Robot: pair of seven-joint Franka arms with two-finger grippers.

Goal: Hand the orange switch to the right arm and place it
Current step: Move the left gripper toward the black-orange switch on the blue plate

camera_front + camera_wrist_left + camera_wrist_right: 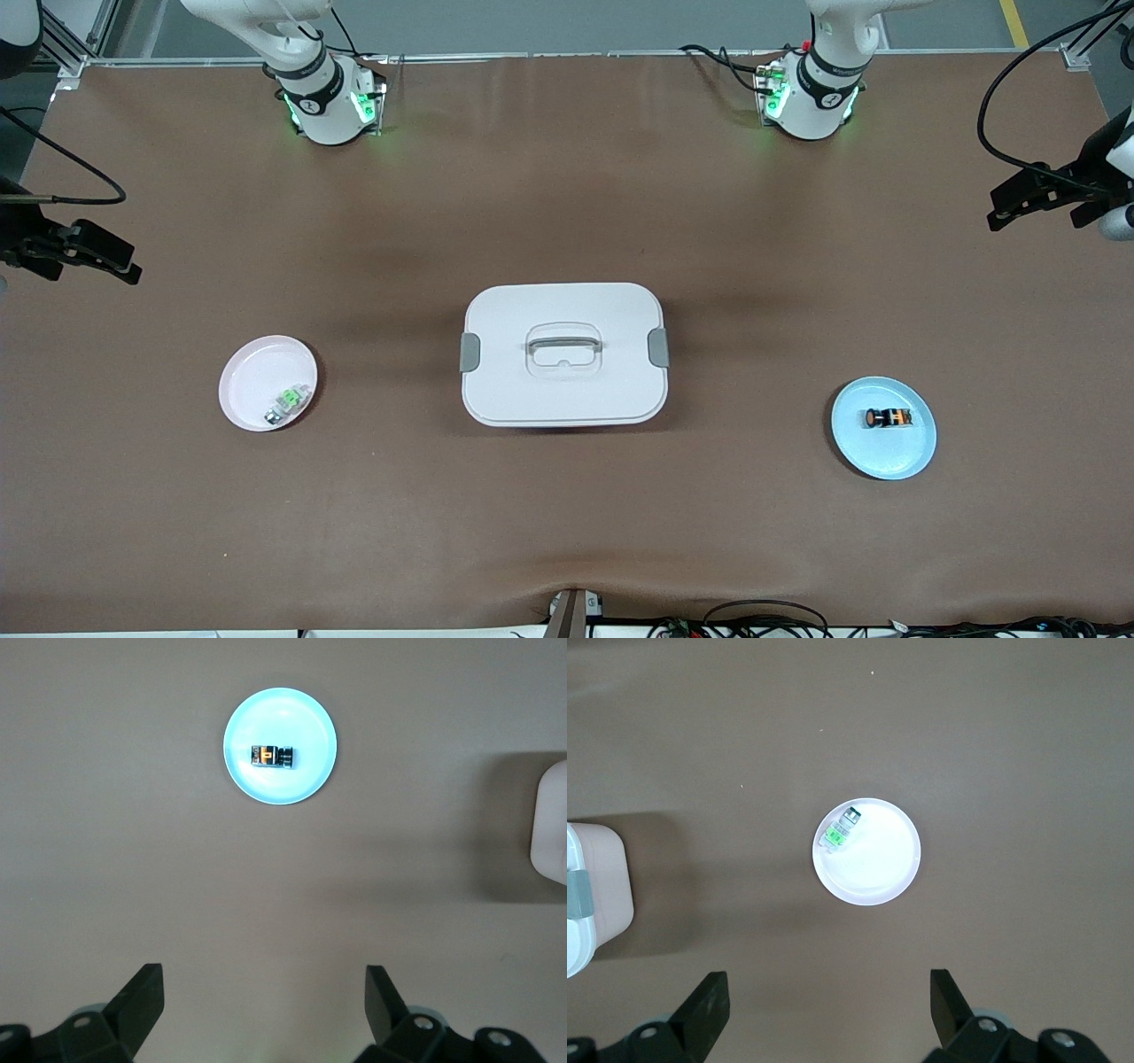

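Switch: the orange switch (888,417) is lying on its side on the blue plate (886,456), toward the left arm's end of the table, untouched and free on all sides.

Blue plate: sitting flat on the table (567,514), well apart from the box (564,354); it is putting the switch within the left arm's reach, which by my reading is why the left arm has to pick first.

Left gripper: the left gripper (264,1005) is hanging high over bare table near the blue plate, jaws standing wide apart and holding nothing; in its wrist view the switch is showing clear between the fingers' line of approach.

Right gripper: the right gripper (829,1005) is waiting high over the table near the pink plate (244,390), jaws spread wide and empty.

Pink plate: lying toward the right arm's end, carrying a small green-and-clear part (288,403) near its rim; probably the place for the switch, with bare space left beside that part.

Box: closed, lid and handle up, sitting between the two plates; likely the reason for a hand-over above it.

Stage: nothing is started; the pick is not yet made.
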